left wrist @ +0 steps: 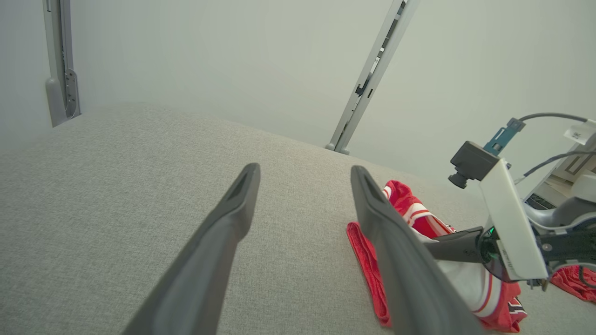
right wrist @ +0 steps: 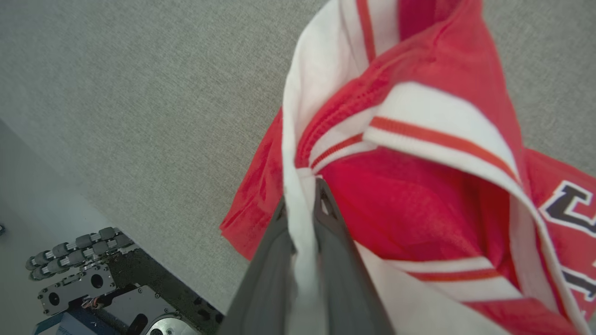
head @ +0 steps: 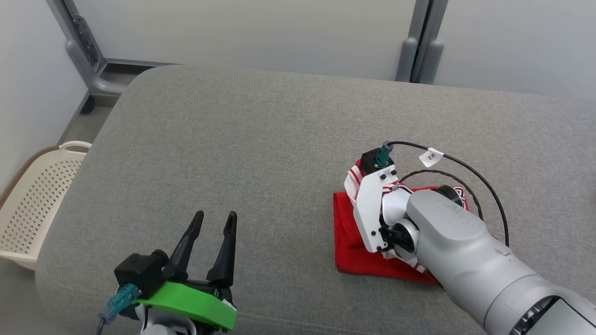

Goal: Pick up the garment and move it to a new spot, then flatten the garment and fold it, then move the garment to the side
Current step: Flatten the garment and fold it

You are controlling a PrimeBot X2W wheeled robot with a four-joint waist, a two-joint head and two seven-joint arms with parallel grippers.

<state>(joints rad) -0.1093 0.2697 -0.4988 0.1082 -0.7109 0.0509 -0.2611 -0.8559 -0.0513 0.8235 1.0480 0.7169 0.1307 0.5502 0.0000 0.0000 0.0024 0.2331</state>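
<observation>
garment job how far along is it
Not done yet: the garment lies as a compact, partly folded red bundle on the grey cushion. In hand: the right pincer is shut on its white trim, holding one edge raised. The left pincer hangs open, apart. Left: finishing the fold, likely, and moving it aside.

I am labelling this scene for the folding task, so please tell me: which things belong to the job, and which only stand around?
Job: garment; right end effector, shut on its white edge; left end effector, open; grey cushion beneath.
Not needed: basket beside the cushion; metal frame behind.
</observation>
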